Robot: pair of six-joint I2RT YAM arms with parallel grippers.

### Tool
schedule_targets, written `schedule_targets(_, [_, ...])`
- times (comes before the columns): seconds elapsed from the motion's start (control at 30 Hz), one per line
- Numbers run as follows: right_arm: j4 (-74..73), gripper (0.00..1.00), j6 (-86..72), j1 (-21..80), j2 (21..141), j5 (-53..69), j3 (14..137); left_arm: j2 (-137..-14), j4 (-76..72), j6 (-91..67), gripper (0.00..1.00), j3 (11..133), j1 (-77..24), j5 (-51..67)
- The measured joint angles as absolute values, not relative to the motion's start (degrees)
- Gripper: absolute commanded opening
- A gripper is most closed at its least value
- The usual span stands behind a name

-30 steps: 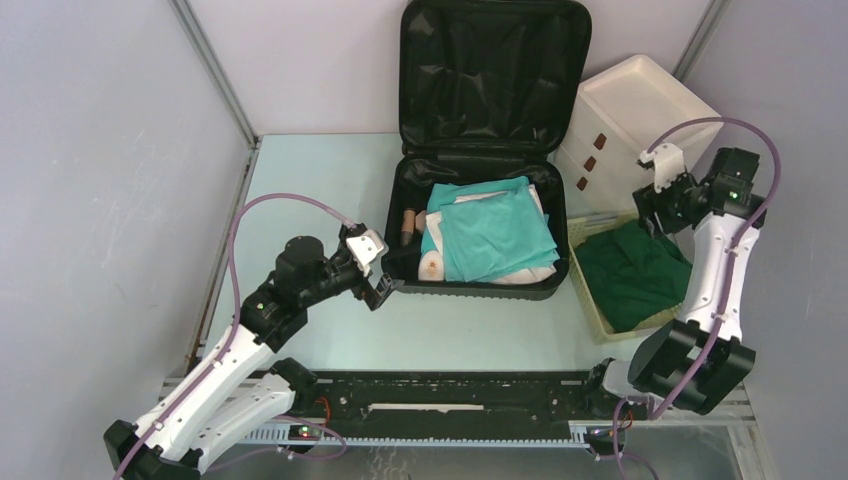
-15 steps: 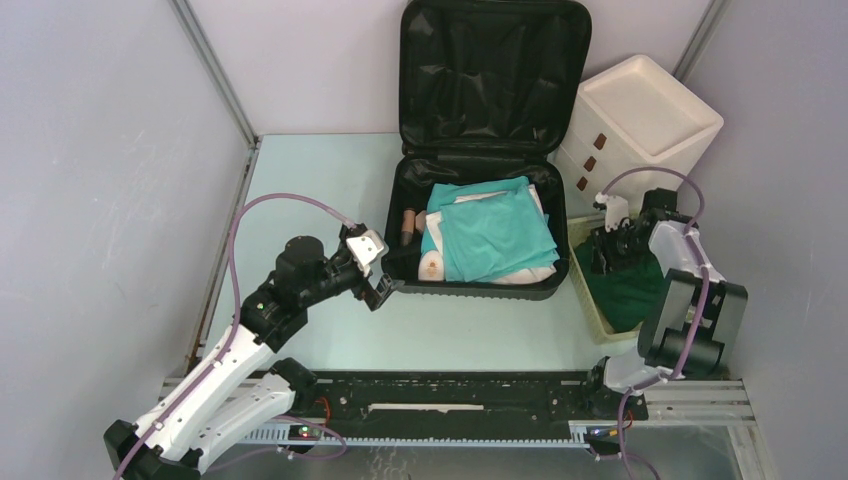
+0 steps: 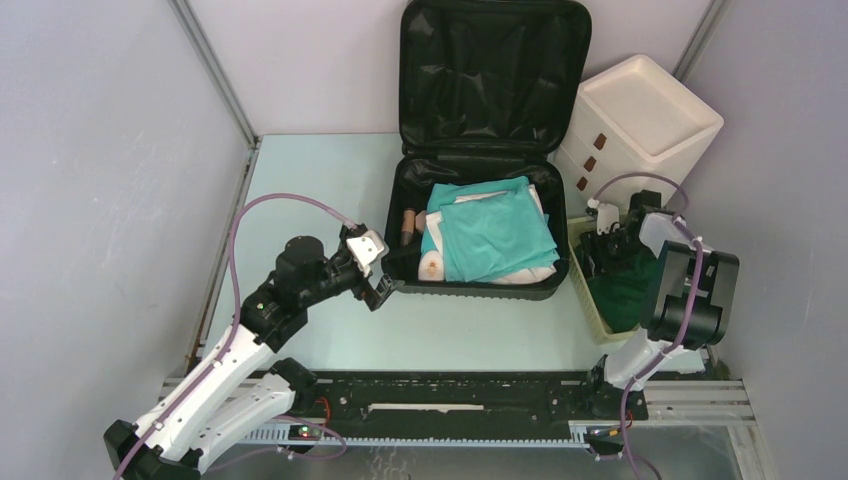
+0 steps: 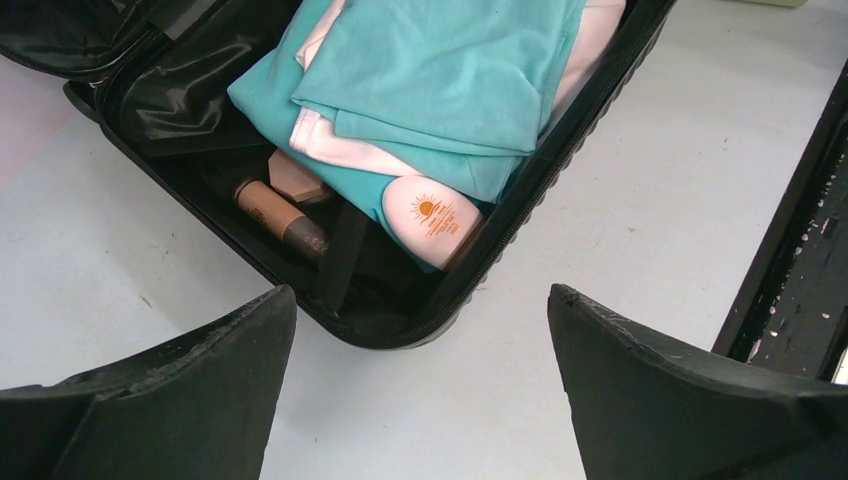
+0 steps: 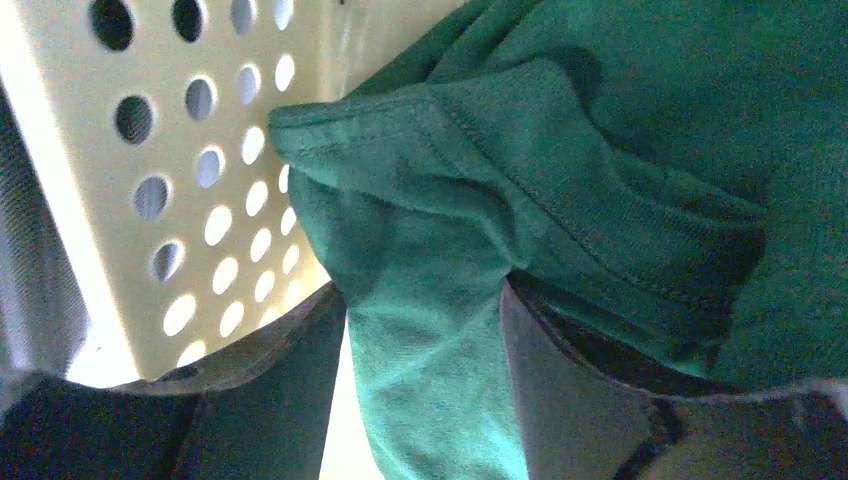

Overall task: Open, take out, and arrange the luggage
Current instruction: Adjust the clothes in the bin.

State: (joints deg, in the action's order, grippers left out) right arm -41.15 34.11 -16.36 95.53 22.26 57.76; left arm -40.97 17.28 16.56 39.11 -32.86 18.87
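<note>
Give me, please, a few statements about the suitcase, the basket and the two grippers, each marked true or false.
1. The luggage lies shut on the table. False: it is open, with its lid standing upright.
2. The left gripper is open and holds nothing. True.
3. The right gripper reaches into the luggage. False: it is down in the basket, with a fold of the green cloth between its fingers.
4. A folded teal garment lies on top inside the luggage. True.
5. The tube with the sun logo lies on the table outside the luggage. False: it is inside, against the front wall.
</note>
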Motion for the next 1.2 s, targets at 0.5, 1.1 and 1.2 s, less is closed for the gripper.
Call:
schedule_targets(0.5, [-41.32,0.03,32.91,-15.38,97.38,17.12,59.88,-40.93,17.28,16.56,1.0,39.11,-32.86,18.9])
schedule_targets(1.1, [-54.87,0.53,39.62,-20.49,88.55,35.24,59.86,-41.47,17.28,16.56,1.0,39.11,-32.86,19.73])
schedule_targets(1.2, [-55.31,0.71,40.05,-20.36,89.38,34.83,59.86,-41.54,17.28,16.58,1.0,39.11,-32.86,19.73])
